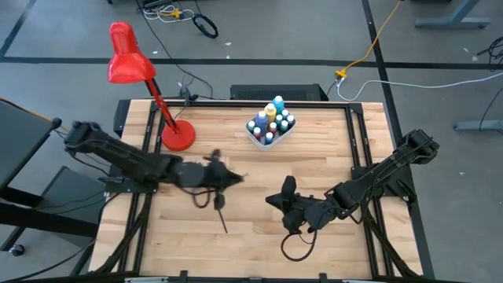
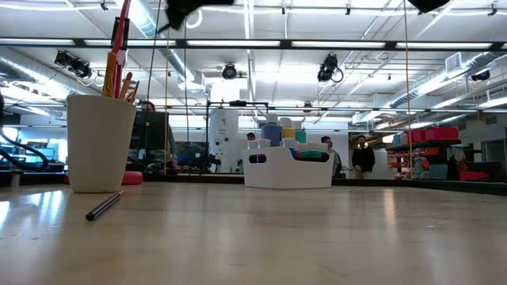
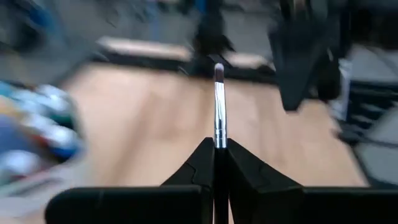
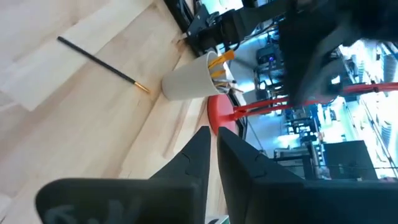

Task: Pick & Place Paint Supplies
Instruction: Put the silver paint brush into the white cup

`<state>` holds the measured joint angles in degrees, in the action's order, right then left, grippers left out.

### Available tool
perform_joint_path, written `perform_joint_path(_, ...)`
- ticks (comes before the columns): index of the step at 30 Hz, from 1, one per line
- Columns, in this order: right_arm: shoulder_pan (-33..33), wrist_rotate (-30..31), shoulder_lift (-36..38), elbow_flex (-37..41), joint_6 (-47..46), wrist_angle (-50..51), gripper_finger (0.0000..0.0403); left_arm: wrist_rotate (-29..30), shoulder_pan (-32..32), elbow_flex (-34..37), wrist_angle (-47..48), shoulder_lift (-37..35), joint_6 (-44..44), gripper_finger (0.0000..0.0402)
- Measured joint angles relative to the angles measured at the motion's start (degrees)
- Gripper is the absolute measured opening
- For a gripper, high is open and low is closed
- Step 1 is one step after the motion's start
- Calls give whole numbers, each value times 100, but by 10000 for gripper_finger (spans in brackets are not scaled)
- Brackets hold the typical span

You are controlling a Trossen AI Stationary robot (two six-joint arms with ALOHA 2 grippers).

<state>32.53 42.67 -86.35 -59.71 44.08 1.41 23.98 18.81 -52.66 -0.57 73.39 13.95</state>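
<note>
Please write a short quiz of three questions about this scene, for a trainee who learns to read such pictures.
1. True or false: the left gripper holds a paintbrush.
2. Where do the paint bottles stand? A) in the white tray B) on a shelf C) on the floor
3. Fill in: a loose brush lies on the table beside the beige ____.
Key: 1 true; 2 A; 3 cup.

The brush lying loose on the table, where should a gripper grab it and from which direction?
Probably mid-handle of the loose paintbrush, from straight above, fingers straddling the shaft: it lies flat on the table with open wood either side. The left gripper already holds a brush; the right gripper looks free.
</note>
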Motion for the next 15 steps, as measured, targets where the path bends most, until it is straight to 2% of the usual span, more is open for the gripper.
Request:
perform_joint_path(8,0,-10,0,1,-40,181,34,3809,1384,543,-20,-848,-127,29)
perform_joint_path(11,0,-15,0,1,-51,183,34,5157,1850,952,1,-992,152,24)
perform_joint_path(13,0,-15,0,1,-66,179,34,5826,2053,1224,-26,-1059,407,22)
perform_joint_path(15,-7,-20,0,1,-67,171,34,6232,2186,1543,-2,-1100,776,22)
